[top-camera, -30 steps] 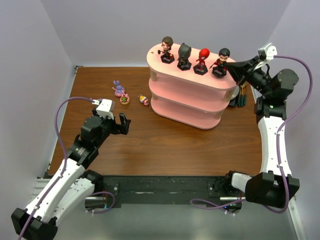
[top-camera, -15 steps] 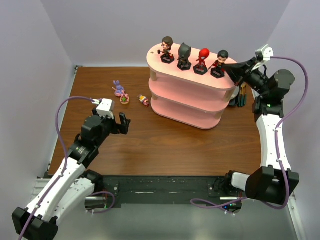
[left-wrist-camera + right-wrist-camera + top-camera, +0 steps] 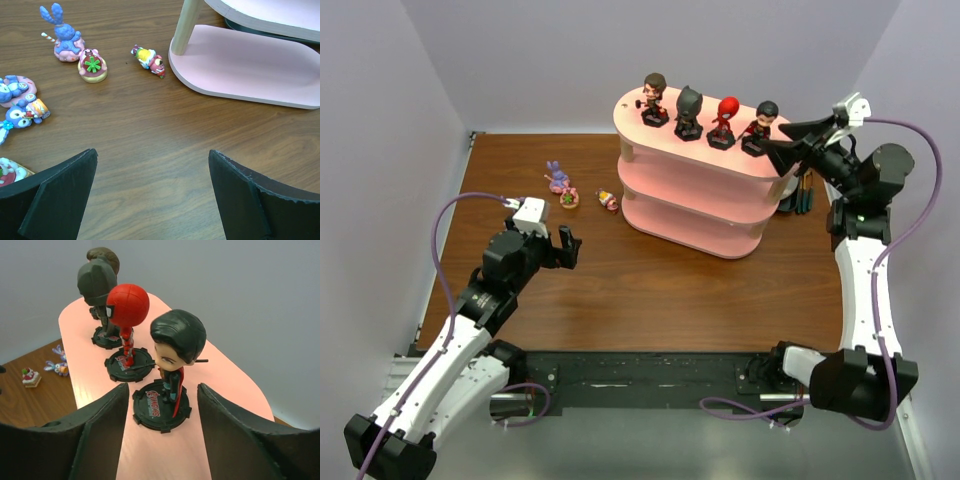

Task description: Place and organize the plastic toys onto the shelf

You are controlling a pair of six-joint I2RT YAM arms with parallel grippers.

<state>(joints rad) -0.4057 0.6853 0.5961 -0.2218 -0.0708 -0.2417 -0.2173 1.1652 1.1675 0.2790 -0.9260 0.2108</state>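
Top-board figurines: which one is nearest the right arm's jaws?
The black-haired figurine, at the row's end, its base between the open jaws; the red-masked, black-masked and brown-haired ones stand beyond it.

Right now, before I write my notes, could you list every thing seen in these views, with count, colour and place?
shelf: one, pink, three tiers, back right of the table.
big-headed figures: four, on black bases, in a row on the top board: brown-haired figure, black-masked figure, red-masked figure, black-haired figure.
small toys: six seen, blue, pink, green, on the table left of the shelf.
pens: dark, count unclear, right of the shelf.
table: one, brown wood.
left gripper: open, above the table.
right gripper: open, one finger on each side of the black-haired figure's base.
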